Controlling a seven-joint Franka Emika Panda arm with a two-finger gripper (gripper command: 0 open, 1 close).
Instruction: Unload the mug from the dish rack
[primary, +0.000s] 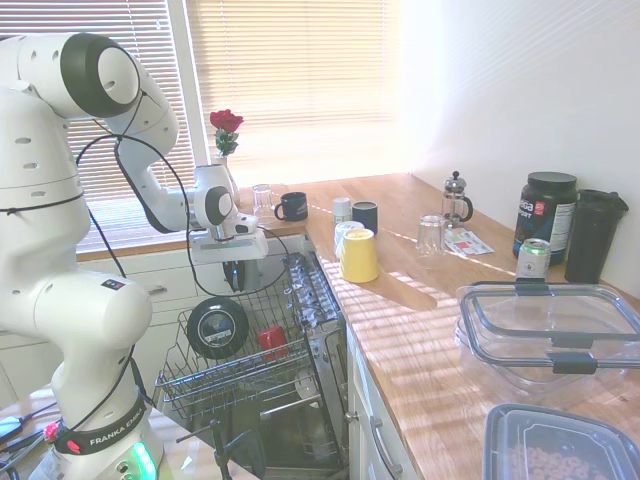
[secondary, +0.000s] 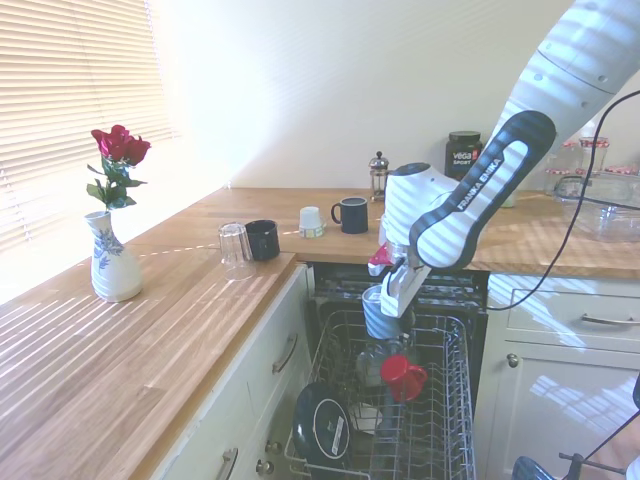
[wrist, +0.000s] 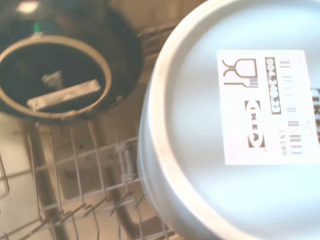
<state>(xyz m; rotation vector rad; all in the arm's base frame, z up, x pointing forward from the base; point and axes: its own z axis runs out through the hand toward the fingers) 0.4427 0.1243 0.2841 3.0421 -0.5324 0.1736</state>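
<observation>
The mug (secondary: 380, 313) is small, grey-blue and upside down. It hangs just above the dish rack (secondary: 452, 400), with my gripper (secondary: 393, 292) shut on it. From the other side the mug (primary: 235, 274) is only a dark shape under the gripper (primary: 236, 268), over the rack's (primary: 200, 385) back part. In the wrist view the mug's pale base (wrist: 235, 130) with a white printed label fills the right side, and rack wires (wrist: 75, 165) lie below it.
In the rack sit a red cup (secondary: 405, 377) and a black round plate (secondary: 322, 422). A yellow cup (primary: 358, 255), a black mug (primary: 293, 206), a glass (secondary: 233, 246) and a vase with roses (secondary: 112, 268) stand on the wooden counter (primary: 420, 320). Plastic containers (primary: 548, 335) are at the right.
</observation>
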